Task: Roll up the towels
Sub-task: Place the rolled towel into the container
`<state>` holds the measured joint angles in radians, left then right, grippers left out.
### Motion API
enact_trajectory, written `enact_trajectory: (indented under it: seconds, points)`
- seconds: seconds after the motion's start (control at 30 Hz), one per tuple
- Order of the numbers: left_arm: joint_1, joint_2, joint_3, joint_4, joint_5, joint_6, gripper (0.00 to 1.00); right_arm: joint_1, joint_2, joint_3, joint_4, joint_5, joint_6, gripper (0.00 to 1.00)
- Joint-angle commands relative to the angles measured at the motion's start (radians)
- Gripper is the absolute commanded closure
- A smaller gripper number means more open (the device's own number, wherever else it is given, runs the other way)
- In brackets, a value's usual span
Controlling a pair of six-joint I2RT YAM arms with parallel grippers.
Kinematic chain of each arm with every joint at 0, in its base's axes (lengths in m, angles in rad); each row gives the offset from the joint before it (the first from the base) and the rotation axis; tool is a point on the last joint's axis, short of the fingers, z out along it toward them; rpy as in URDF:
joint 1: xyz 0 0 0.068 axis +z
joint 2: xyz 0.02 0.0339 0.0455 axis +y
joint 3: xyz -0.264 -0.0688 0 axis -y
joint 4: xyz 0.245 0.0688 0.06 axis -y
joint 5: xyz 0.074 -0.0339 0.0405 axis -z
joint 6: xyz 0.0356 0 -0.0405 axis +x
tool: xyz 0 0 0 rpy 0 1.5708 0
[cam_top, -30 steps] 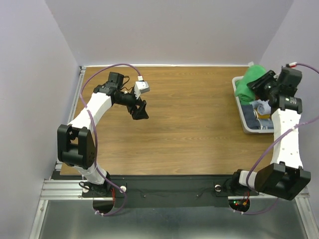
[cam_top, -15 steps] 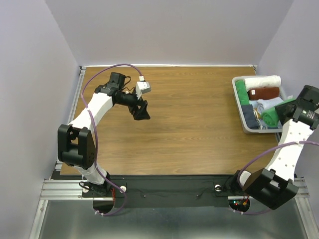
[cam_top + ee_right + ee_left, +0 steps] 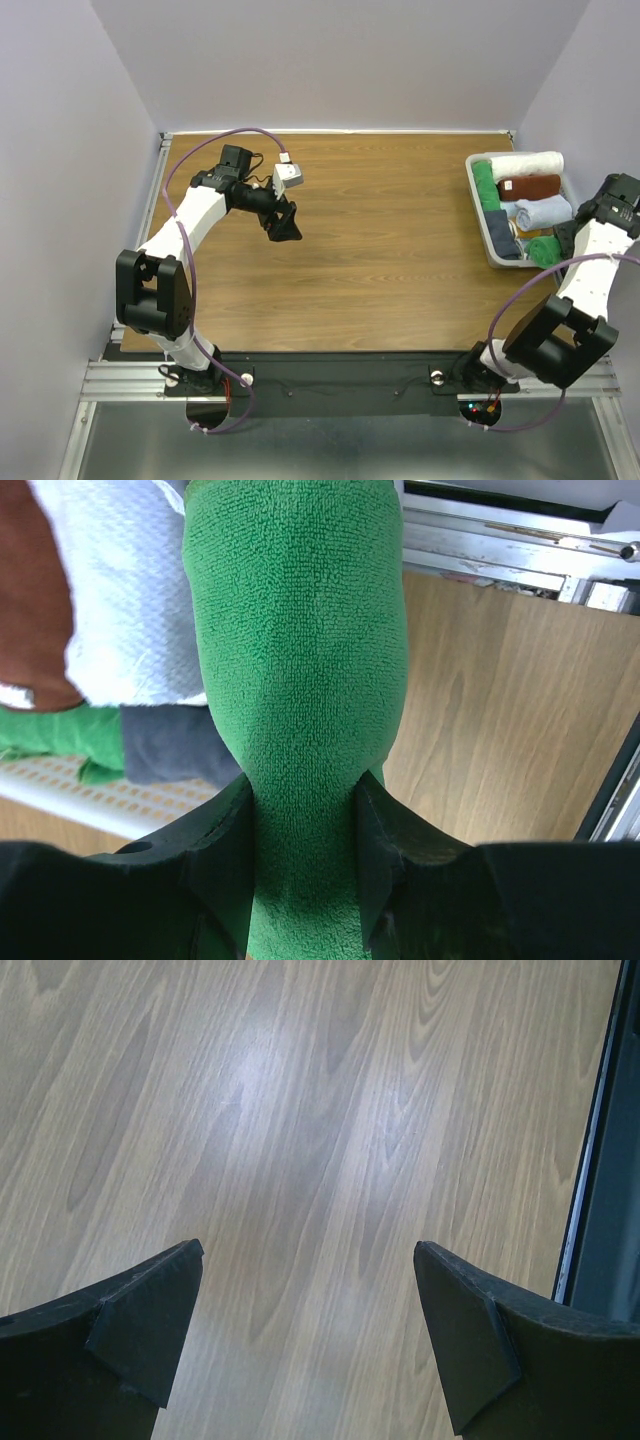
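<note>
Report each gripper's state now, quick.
Left gripper: open, holding nothing.
Right gripper: closed on the green towel.

The table [image 3: 300, 1110] is wood-grain board, smooth with a soft sheen. The green towel [image 3: 295, 660] is fuzzy, matt terry cloth; the white towel [image 3: 125, 590] looks coarser and looped. The left gripper [image 3: 308, 1260] is matt black plastic, faintly grainy. The rail [image 3: 500, 540] is brushed metal
</note>
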<state>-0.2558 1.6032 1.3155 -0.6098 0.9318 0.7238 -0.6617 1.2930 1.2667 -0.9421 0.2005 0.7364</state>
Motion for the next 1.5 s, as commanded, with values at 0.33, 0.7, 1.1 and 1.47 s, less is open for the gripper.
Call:
enact_trajectory:
  seconds: [0.33, 0.7, 1.1, 1.47]
  points:
    - [-0.005, 0.009, 0.005, -0.022, 0.029, 0.006, 0.01, -0.009, 0.108, 0.059, 0.103, -0.007, 0.011, 0.99]
    - [-0.005, 0.021, 0.005, -0.024, 0.024, 0.008, 0.01, -0.009, 0.127, -0.026, 0.264, -0.058, -0.025, 0.99]
    - [-0.005, 0.012, -0.005, -0.031, 0.015, 0.016, 0.01, -0.009, 0.109, -0.159, 0.419, -0.139, -0.009, 0.97]
    - [-0.005, 0.004, -0.010, -0.044, 0.010, 0.026, 0.01, -0.009, 0.065, -0.222, 0.436, -0.179, 0.031, 0.36]
